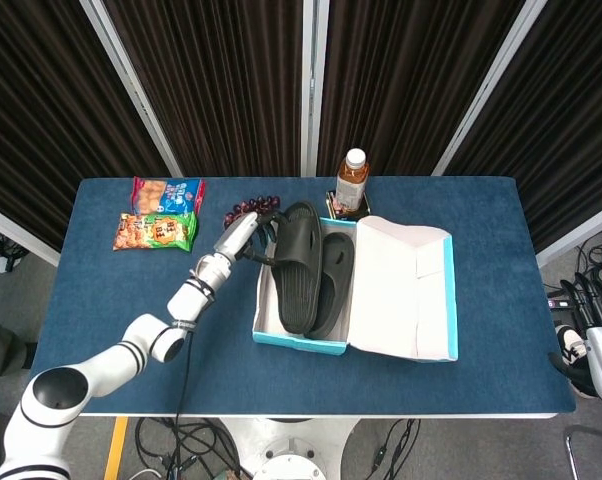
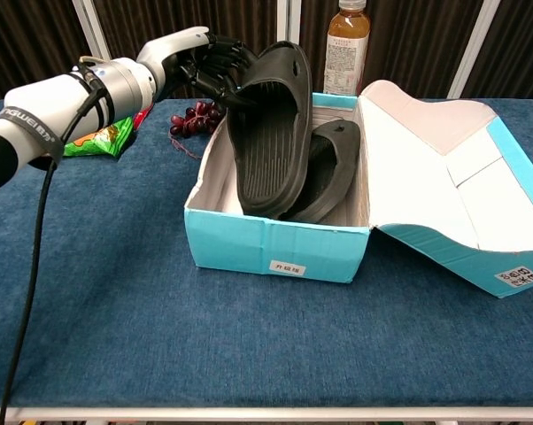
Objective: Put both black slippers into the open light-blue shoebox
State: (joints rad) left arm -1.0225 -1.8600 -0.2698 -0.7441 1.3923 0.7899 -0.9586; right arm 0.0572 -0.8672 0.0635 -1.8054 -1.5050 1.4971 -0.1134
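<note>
Dark curtains are hanging behind the blue surface [image 1: 111, 300] where the work is going on. At the box's far left corner, the left robot hand [image 2: 209, 66] is curling its fingers around the toe end of one black slipper [image 2: 271, 133], holding it tilted, heel down inside the light-blue shoebox [image 2: 275, 243] and toe sticking up above the rim. Just beyond that slipper, away from the robot hand, the other black slipper [image 2: 324, 173] is already lying in the box. Grapes [image 2: 191, 119] are sitting just beside the hand, snack bags [image 1: 156, 230] further out, and a bottle [image 1: 352, 180] behind the box. The right robot hand [image 1: 591, 320] is hanging off the surface's right edge; its state is unclear. Judging by this, only letting go and settling the tilted slipper is remaining.
</note>
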